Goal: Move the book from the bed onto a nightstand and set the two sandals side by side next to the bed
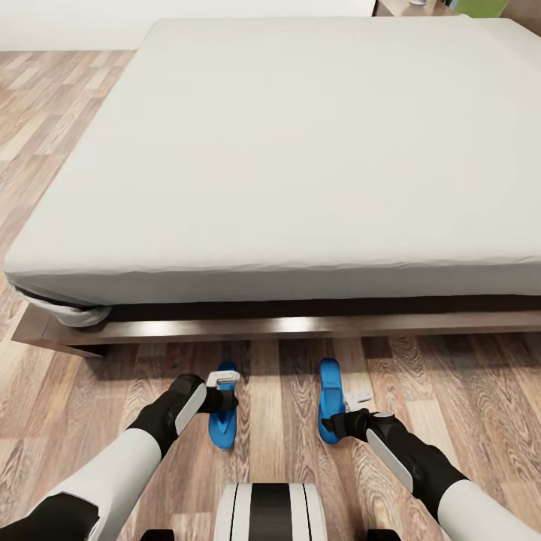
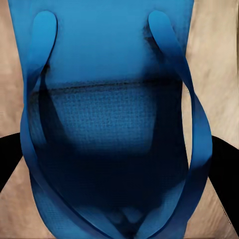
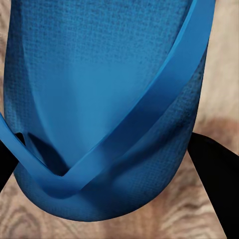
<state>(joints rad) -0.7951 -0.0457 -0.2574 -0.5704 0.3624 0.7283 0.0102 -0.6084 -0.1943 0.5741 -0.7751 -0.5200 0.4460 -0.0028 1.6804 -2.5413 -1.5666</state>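
Note:
Two bright blue sandals lie low over the wood floor just in front of the bed (image 1: pixel 300 327), toes toward it and roughly parallel, a sandal's length apart. My left gripper (image 1: pixel 223 380) is shut on the left sandal (image 1: pixel 223 428) around its middle. In the left wrist view that sandal (image 2: pixel 114 114) spans the gap between the black fingers (image 2: pixel 225 169), which touch both its edges. My right gripper (image 1: pixel 352 400) is shut on the right sandal (image 1: pixel 328 391). That sandal (image 3: pixel 99 99) looks slightly tilted between its fingers (image 3: pixel 215 179). The book is out of view.
The pale grey mattress (image 1: pixel 300 150) spans most of the head view, its sheet bunched at the near left corner (image 1: pixel 71 312). Brown furniture with a green object (image 1: pixel 481 6) stands past the bed's far right corner. Plank floor (image 1: pixel 52 113) runs along the bed's left side.

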